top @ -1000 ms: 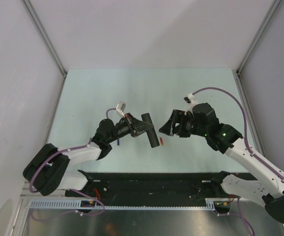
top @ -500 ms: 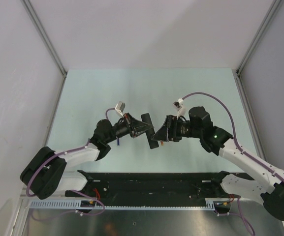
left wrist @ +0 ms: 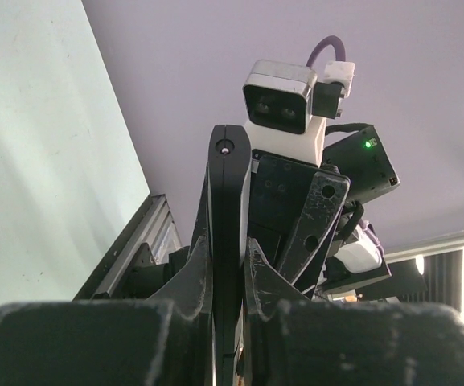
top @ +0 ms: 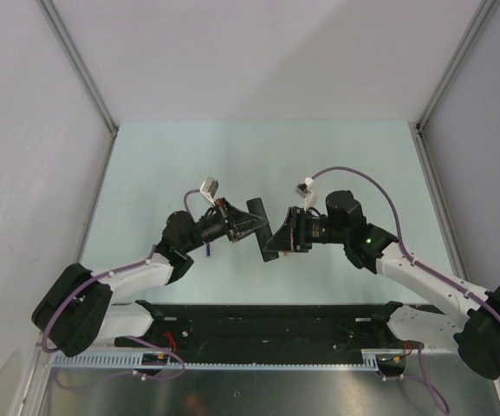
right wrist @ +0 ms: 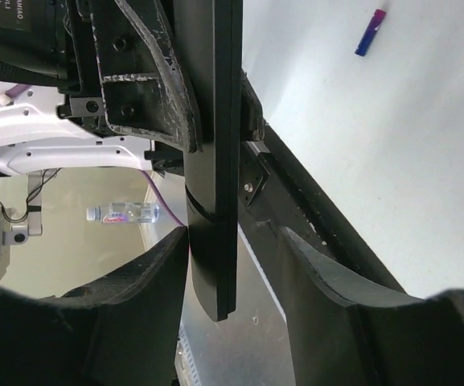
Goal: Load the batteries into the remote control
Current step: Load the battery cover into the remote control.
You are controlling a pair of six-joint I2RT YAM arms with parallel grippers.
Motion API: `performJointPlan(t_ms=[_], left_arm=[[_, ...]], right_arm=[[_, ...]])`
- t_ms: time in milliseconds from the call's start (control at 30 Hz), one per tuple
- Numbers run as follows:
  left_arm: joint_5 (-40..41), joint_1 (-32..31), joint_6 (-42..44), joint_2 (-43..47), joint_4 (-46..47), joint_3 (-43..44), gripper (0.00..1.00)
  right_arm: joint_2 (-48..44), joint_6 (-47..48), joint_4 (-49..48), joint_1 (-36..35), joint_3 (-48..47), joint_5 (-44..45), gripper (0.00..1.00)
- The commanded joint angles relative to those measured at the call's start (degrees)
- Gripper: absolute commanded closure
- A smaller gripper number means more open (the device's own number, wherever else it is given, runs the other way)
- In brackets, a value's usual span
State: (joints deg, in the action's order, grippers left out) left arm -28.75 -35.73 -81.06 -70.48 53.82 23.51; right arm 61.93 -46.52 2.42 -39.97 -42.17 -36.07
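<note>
My left gripper point(top: 250, 227) is shut on the slim black remote control point(top: 257, 211) and holds it edge-on above the table; the left wrist view shows the remote point(left wrist: 227, 217) clamped between both fingers. My right gripper point(top: 277, 240) is open, its fingers straddling the remote's free end point(right wrist: 211, 185). The left finger point(right wrist: 147, 277) is against the remote; the right finger point(right wrist: 328, 277) stands apart from it. A blue battery point(right wrist: 371, 32) lies on the table; it also shows beside the left arm in the top view point(top: 208, 250). An orange battery is mostly hidden, its end showing just below the right gripper in the top view.
The pale green table point(top: 146, 173) is walled by grey panels at the back and sides. A black rail point(top: 267, 316) runs along the near edge between the arm bases. The right wrist camera point(left wrist: 280, 104) faces my left gripper closely.
My right gripper has moved left to the remote and now straddles its end. The orange-red battery seen on the table earlier is now mostly hidden under it. The left gripper has barely moved.
</note>
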Motion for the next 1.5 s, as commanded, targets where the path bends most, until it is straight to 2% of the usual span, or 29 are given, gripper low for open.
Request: performJointPlan(t_ms=[0, 400, 567, 633, 1467], left_arm=[[-1.0, 0.4, -1.1, 1.8, 2.7, 0.7, 1.00], [-1.0, 0.4, -1.2, 2.5, 2.7, 0.6, 1.00], [-1.4, 0.3, -1.3, 2.6, 2.6, 0.7, 1.00], [-1.7, 0.3, -1.4, 2.8, 2.7, 0.6, 1.00], [-3.6, -9.6, 1.7, 6.6, 2.5, -2.5, 1.00]], right_arm=[[0.7, -1.3, -5.4, -0.3, 0.3, -2.2, 0.51], [1.3, -3.4, -8.5, -0.3, 1.7, -3.5, 0.74], [1.2, -3.5, -8.7, -0.1, 2.3, -3.4, 0.94], [1.2, -3.8, -8.7, 0.1, 2.4, -3.3, 0.99], [3.1, -8.4, -14.7, 5.0, 1.9, -2.3, 1.00]])
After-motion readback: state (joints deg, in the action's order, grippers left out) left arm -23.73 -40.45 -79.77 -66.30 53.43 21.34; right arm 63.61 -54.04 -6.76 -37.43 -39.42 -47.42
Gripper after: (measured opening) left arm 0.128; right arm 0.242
